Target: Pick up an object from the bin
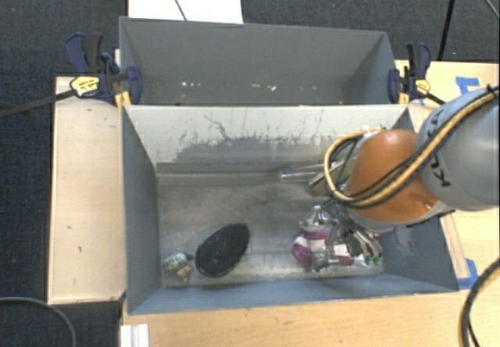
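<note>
My gripper (337, 237) is low over the bin's front right floor, under the arm's orange cover. Right at it, on its left side, lies a small purple, white and green thing (307, 248); the gripper's body hides part of this thing, and whether the gripper touches it cannot be made out. A black oval thing (223, 249) lies flat on the floor to the left, well apart from the gripper.
A small crumpled grey-and-yellowish thing (178, 265) sits in the front left corner beside the black oval. A thin silvery thing (301, 175) lies near the back wall, just left of the orange cover and its cables. The arm comes in over the right rim.
</note>
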